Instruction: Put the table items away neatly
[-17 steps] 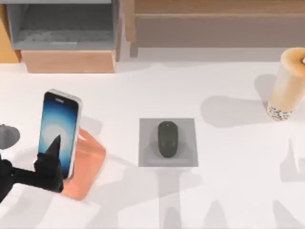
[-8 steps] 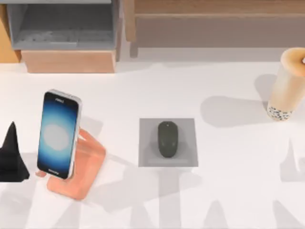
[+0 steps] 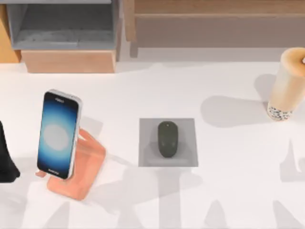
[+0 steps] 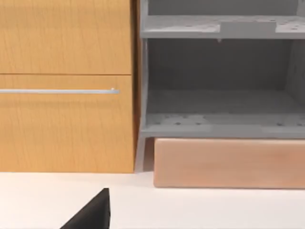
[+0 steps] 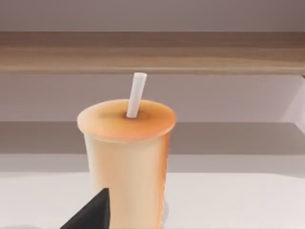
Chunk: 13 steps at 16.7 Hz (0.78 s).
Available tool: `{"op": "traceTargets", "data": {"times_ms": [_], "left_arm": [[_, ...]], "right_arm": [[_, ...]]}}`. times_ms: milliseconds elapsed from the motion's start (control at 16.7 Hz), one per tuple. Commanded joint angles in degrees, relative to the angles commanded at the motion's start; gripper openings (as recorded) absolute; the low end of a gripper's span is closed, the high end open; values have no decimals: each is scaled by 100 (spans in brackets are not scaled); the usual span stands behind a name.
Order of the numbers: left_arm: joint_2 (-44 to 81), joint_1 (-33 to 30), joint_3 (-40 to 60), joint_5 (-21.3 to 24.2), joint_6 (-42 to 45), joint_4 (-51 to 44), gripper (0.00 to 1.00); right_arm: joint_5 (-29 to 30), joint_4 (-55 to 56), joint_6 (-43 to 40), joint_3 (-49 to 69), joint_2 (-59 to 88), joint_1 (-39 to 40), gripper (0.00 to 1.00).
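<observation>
Judging: smartphone (image 3: pixel 58 134) leans on pink stand (image 3: pixel 78 171), mouse (image 3: pixel 167 139) on grey pad (image 3: pixel 145 125); cup (image 3: pixel 286 85) next for right arm. Left gripper (image 3: pixel 5 160) at table's left edge, grip unreadable.

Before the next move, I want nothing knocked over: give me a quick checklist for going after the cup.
1. Smartphone leaning on the pink stand, not held: ok.
2. Mouse lying on the grey pad, untouched: ok.
3. Cup upright near the table's right edge, straw in its lid: ok.
4. Right claw facing the cup, not yet around it: ok.
5. Left claw at the table's left edge, apart from the smartphone: ok.
6. Claw openings: cannot tell.
</observation>
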<state>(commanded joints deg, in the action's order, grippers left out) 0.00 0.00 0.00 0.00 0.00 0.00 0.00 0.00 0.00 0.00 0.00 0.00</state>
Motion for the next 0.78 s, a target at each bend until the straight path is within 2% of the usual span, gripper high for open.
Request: {"op": "traceTargets", "data": {"times_ms": [360,540,780], "left_arm": [[0,0,0,0,0,0,100],[0,0,0,0,0,0,100],[0,0,0,0,0,0,100]], "right_arm": [[23,456,90,-107,590,24,100],[81,1197,216,-233,1650,76,100],[233,2570,384,-283,3836,226,100]]}}
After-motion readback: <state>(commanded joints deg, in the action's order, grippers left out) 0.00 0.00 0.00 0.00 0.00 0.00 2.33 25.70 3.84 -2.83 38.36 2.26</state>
